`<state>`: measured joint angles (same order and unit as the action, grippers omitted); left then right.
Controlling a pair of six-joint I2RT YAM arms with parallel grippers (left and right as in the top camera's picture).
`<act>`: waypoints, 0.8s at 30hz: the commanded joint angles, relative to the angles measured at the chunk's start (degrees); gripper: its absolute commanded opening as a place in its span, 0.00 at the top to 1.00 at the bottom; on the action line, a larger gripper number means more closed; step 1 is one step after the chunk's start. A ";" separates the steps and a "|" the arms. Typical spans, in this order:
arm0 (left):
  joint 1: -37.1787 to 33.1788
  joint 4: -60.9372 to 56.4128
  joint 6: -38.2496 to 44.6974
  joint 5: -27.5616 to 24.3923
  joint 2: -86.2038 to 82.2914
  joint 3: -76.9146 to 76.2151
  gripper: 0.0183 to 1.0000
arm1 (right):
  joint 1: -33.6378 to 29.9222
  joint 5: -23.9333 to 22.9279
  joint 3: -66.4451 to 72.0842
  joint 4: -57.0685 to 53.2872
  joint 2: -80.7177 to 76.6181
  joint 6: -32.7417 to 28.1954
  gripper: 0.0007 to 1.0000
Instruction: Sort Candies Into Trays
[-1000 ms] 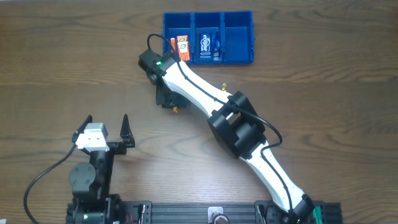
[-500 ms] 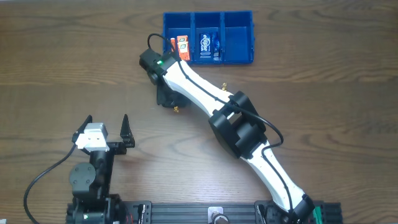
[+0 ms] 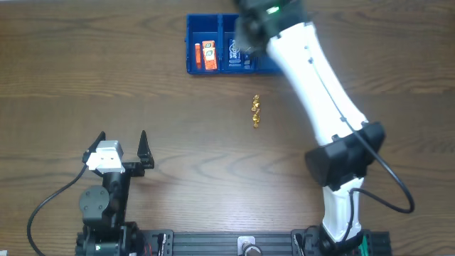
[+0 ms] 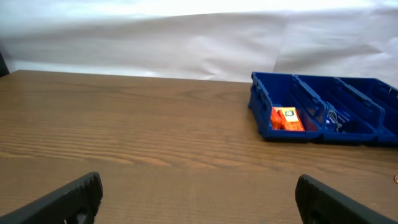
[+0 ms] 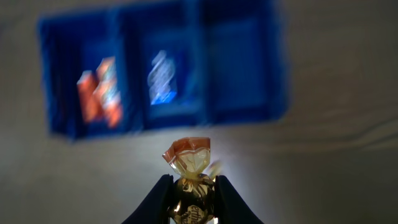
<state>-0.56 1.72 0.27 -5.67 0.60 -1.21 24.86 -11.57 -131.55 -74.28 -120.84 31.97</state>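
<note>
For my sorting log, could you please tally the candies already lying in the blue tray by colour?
Orange candies: 3
Blue candies: 2
Total: 5

Place: you are looking at a robotics lab bench set up as a test cell.
Mounting: a black metal rail (image 3: 234,240) runs along the near edge of the brown wood-grain table (image 3: 85,85), with both arm bases standing on it.
Machines: the white-and-black right arm (image 3: 320,78) and the smaller black left arm (image 3: 106,199) work at that table, and a loose black cable (image 3: 31,222) loops off the left one.
Backdrop: your left wrist view shows a plain white sheet (image 4: 155,37) behind the table's far edge.
Storage: a blue plastic three-compartment tray (image 3: 190,50) of the small-parts kind sits on the table.
</note>
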 commanded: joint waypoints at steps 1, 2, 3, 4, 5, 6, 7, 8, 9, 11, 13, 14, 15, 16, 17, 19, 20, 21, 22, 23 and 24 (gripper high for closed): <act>-0.17 2.29 0.61 -0.76 -0.33 0.94 0.00 | -4.22 -3.39 0.33 3.52 -3.10 -5.99 0.84; -0.17 2.27 0.61 -0.76 -0.33 0.94 0.00 | -4.81 -3.19 0.33 4.46 -3.52 -6.82 0.84; -0.17 2.29 0.61 -0.76 -0.33 0.94 0.00 | -5.29 -3.19 0.33 5.29 -3.98 -7.04 0.84; -0.17 2.29 0.61 -0.76 -0.33 0.94 0.00 | -5.66 -3.08 0.33 6.19 -4.52 -7.58 0.84; -0.17 2.29 0.61 -0.76 -0.33 0.94 0.00 | -5.97 -2.54 0.33 7.10 -5.01 -8.52 0.84; -0.17 2.27 0.61 -0.76 -0.33 0.94 0.00 | -6.25 -2.43 0.33 7.89 -5.64 -8.72 0.84; -0.17 2.27 0.61 -0.76 -0.33 0.94 0.00 | -6.58 -2.32 0.33 8.72 -6.47 -8.74 0.84; -0.17 2.29 0.61 -0.76 -0.33 0.94 0.00 | -6.84 -2.29 0.33 9.20 -7.08 -8.72 0.84; -0.17 2.29 0.61 -0.76 -0.33 0.94 0.00 | -6.99 -2.29 0.33 9.55 -7.65 -8.72 0.84; -0.17 2.29 0.61 -0.76 -0.33 0.94 0.00 | -7.28 -2.16 0.33 10.60 -9.11 -9.40 0.84; -0.17 2.27 0.61 -0.76 -0.33 0.94 0.00 | -7.37 -2.08 0.33 11.52 -10.40 -9.66 0.84; -0.17 2.27 0.61 -0.76 -0.33 0.94 0.00 | -7.39 -2.08 0.33 12.00 -11.13 -9.68 0.84; -0.17 2.29 0.61 -0.76 -0.33 0.94 0.00 | -7.43 -2.08 0.33 12.17 -11.47 -9.66 0.84; -0.17 2.27 0.61 -0.76 -0.33 0.94 0.00 | -7.43 -2.08 0.33 12.55 -12.02 -9.66 0.84; -0.17 2.27 0.61 -0.76 -0.33 0.94 0.00 | -7.43 -2.08 0.33 12.96 -12.52 -9.57 0.84; -0.17 2.29 0.61 -0.76 -0.33 0.94 0.00 | -7.43 -2.10 0.33 13.62 -13.16 -9.60 0.84; -0.17 2.29 0.61 -0.76 -0.33 0.94 0.00 | -7.52 -2.10 0.33 13.99 -13.66 -9.62 0.84; -0.17 2.27 0.61 -0.76 -0.33 0.94 0.00 | -7.61 -2.10 0.33 14.16 -13.88 -9.60 0.84; -0.17 2.27 0.61 -0.76 -0.33 0.94 0.00 | -7.69 -2.10 0.33 14.29 -14.25 -9.62 0.84; -0.17 2.27 0.61 -0.76 -0.33 0.94 0.00 | -7.76 -2.12 0.33 14.36 -14.40 -9.62 0.84; -0.17 2.29 0.61 -0.76 -0.33 0.94 0.00 | -7.80 -2.10 0.33 14.40 -14.67 -9.60 0.84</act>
<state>-0.56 1.74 0.27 -5.67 0.58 -1.21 18.11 -13.32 -131.48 -60.16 -134.06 23.18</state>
